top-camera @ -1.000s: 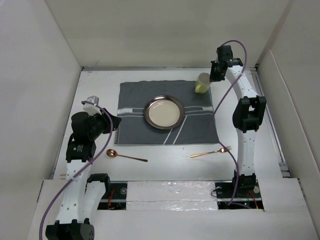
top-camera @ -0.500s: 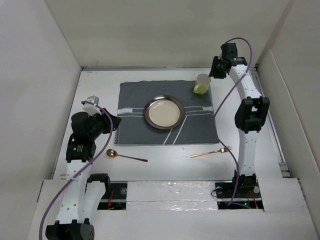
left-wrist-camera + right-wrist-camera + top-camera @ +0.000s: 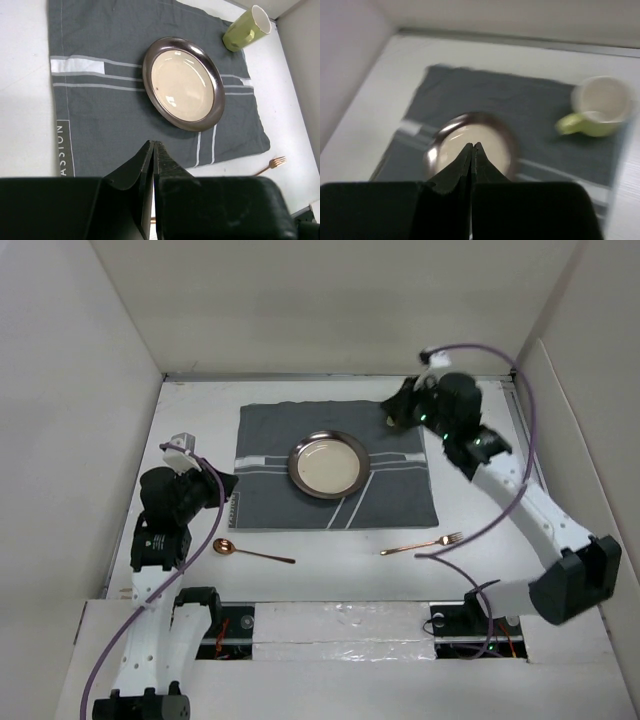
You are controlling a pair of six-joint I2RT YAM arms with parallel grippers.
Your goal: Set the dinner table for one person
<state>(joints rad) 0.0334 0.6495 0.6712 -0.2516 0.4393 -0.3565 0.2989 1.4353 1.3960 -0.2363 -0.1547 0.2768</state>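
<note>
The white dinner table [image 3: 330, 570] carries a dark grey striped mat [image 3: 270, 490] with a metal-rimmed cream plate [image 3: 328, 464] at its middle. A green cup [image 3: 245, 29] stands on the mat's far right corner; it also shows in the right wrist view [image 3: 600, 107], and my right wrist hides it from above. A copper spoon [image 3: 250, 552] and a copper fork [image 3: 422, 543] lie on the table in front of the mat. My right gripper [image 3: 396, 406] is shut and empty, above the mat near the cup. My left gripper [image 3: 232, 488] is shut and empty at the mat's left edge.
White walls [image 3: 80, 390] enclose the table on the left, far and right sides. The right arm's elbow [image 3: 578, 575] hangs over the table's near right part. The fork tip shows in the left wrist view [image 3: 274, 163].
My right arm has lifted and swung left; its wrist now sits over the cup instead of beside it. The left arm, plate, spoon and fork have barely moved.
</note>
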